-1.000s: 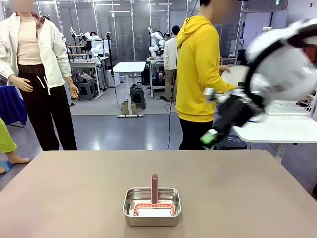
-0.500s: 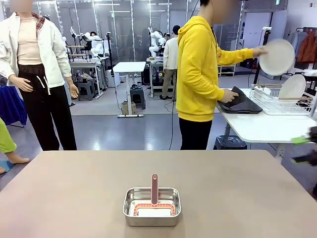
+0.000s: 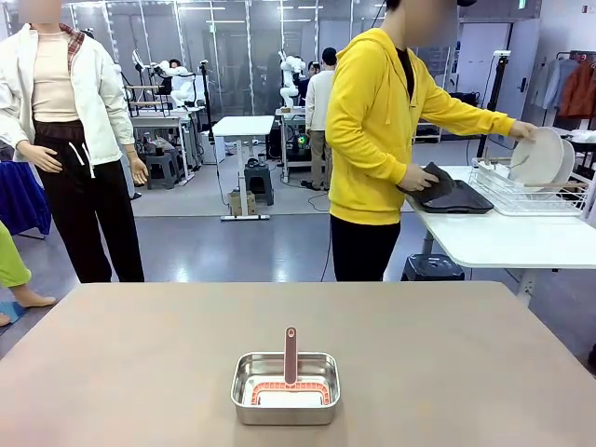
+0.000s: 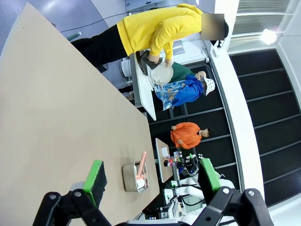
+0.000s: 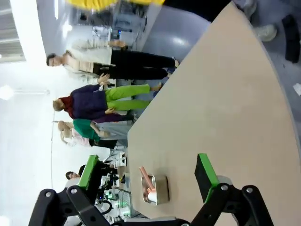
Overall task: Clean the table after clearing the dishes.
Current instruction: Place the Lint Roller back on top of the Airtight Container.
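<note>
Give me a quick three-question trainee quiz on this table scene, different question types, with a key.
1. True or false: the small rectangular steel pan sits on the large taupe-brown table.
2. The person in the yellow hoodie is placing a round white plate into: A) the steel pan, B) the white wire rack, C) a drawer.
3. Fill in: a pink-handled tool stands in the ____.

Key: 1 true; 2 B; 3 pan.
</note>
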Controlling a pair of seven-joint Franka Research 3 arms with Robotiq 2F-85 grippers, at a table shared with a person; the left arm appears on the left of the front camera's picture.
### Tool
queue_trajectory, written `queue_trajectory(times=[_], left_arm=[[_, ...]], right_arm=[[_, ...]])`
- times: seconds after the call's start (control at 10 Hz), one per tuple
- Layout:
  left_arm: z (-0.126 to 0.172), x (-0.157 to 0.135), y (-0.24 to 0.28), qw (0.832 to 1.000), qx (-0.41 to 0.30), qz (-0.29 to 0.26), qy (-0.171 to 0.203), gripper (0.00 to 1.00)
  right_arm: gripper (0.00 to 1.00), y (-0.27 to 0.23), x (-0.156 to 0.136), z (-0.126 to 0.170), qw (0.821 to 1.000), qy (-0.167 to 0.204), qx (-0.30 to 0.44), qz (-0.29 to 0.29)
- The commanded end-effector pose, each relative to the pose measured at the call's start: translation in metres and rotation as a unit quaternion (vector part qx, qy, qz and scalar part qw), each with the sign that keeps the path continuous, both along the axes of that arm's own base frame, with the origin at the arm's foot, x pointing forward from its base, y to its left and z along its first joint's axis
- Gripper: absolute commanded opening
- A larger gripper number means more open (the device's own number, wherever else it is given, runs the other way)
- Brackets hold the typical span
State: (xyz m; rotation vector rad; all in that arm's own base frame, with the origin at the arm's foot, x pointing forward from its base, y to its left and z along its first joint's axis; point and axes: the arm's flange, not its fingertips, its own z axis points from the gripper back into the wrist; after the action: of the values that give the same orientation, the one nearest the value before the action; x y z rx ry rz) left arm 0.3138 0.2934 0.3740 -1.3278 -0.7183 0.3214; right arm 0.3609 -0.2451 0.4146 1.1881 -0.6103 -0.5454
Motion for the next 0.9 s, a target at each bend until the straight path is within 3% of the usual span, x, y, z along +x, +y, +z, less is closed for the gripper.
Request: queue_trajectory(times=[0.0,0.8], left_arm=[[0.0057,-0.0021,0.0033,1.000,-0.007,-0.002,0.003,1.00],[0.0057,-0.0021,0.0033,1.000,-0.007,-0.002,0.003,1.00]], right_arm=[[1.00,-0.0208,-0.0163,-0.0158,0.999,0.016,0.009,0.046],[1.00,-0.0208,-0.0163,-0.0158,0.999,0.016,0.009,0.046]])
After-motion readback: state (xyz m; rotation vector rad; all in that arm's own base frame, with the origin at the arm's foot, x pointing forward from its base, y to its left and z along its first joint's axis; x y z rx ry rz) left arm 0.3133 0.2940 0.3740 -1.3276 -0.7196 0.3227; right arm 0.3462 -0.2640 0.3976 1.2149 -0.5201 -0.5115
